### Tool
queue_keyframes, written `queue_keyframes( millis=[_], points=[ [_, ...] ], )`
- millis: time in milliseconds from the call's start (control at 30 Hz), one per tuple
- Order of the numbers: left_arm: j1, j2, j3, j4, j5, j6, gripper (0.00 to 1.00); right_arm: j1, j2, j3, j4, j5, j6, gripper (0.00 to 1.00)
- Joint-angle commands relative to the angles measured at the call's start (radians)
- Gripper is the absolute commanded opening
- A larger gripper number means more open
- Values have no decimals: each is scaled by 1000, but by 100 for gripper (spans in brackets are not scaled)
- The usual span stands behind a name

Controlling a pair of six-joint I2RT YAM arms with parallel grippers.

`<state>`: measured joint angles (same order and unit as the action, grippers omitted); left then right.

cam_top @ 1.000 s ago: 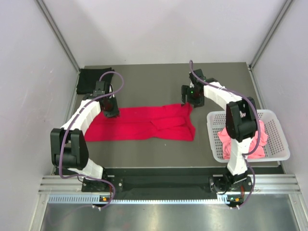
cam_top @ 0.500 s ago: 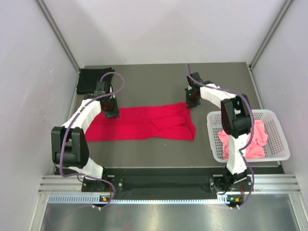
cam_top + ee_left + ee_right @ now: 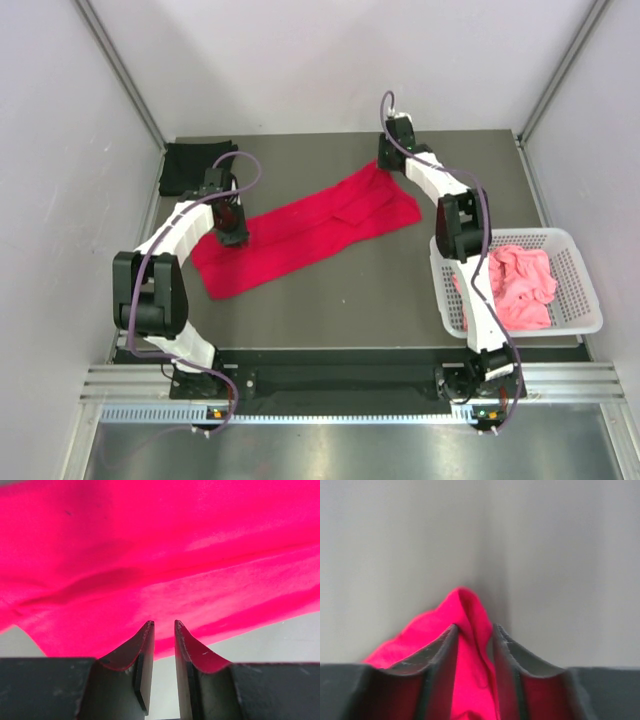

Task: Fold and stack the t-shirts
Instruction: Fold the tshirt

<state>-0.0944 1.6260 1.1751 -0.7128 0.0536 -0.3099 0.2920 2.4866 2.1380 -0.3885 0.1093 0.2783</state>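
The bright red t-shirt point(image 3: 310, 225) lies stretched in a slant across the table, low at the left and high at the right. My left gripper point(image 3: 233, 236) is over its upper left edge. In the left wrist view the left gripper point(image 3: 164, 622) has its jaws nearly closed, with the tips over the edge of the red t-shirt point(image 3: 150, 555). My right gripper point(image 3: 385, 165) is opening on the red t-shirt's far right corner, and the cloth point(image 3: 467, 610) bunches between the jaws of the right gripper point(image 3: 474, 627). The black t-shirt point(image 3: 190, 165) lies at the back left corner. The salmon pink t-shirt point(image 3: 520, 285) lies crumpled in the basket.
The white lattice basket point(image 3: 590, 325) stands at the right front of the table, beside the right arm's base. Grey walls close in the table at the back and on both sides.
My right gripper has moved back and left with the red t-shirt's right corner. That end swung toward the far edge and the shirt now lies slanted. My left gripper stayed put.
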Motion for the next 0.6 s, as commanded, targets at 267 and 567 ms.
queue_keyframes(
  millis=[267, 567],
  points=[
    [-7, -29, 26, 4, -37, 43, 30, -10, -113, 166, -53, 4, 96, 59],
    [-37, -57, 4, 19, -21, 49, 30, -112, -448, -283, -214, -103, 255, 64]
  ],
)
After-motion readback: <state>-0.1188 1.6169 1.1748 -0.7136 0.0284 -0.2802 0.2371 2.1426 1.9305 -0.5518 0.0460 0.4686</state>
